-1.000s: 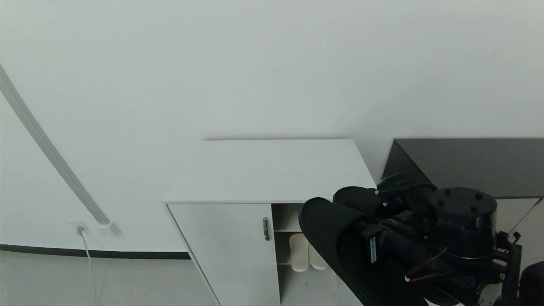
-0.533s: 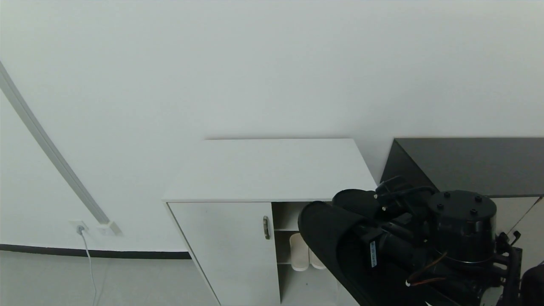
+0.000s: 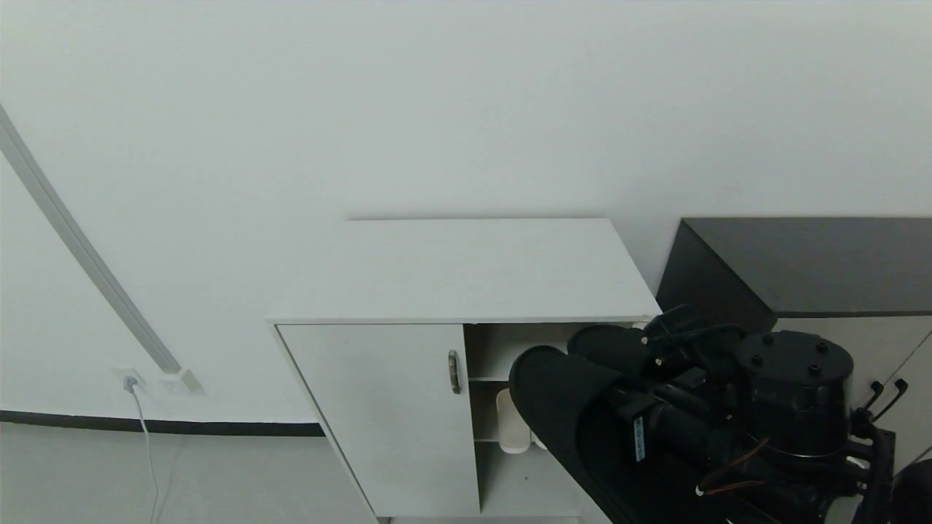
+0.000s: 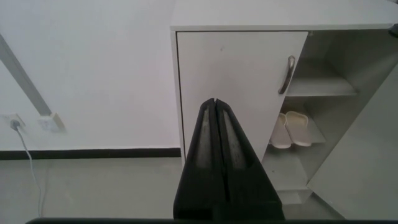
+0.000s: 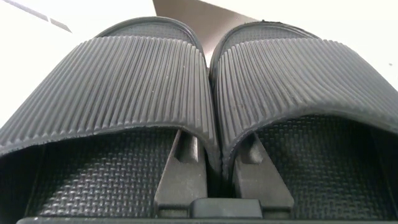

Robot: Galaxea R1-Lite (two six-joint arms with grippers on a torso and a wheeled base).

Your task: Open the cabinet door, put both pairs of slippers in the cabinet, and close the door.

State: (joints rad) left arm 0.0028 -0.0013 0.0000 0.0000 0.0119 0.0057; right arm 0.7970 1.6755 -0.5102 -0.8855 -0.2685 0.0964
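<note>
The right gripper (image 5: 219, 165) is clamping the black slippers (image 3: 571, 397) by their touching inner sides, holding them just before the cabinet's (image 3: 466, 273) open right half. The white slippers (image 3: 512, 429) are sitting on a shelf inside. The left gripper (image 4: 215, 109) is hanging pinched together, empty, facing the closed left door (image 3: 378, 415).

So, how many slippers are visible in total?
4. Two white slippers lie side by side on a shelf inside the open cabinet. Two black slippers are held together in the right pincer. Others may be hidden behind the closed door.
</note>
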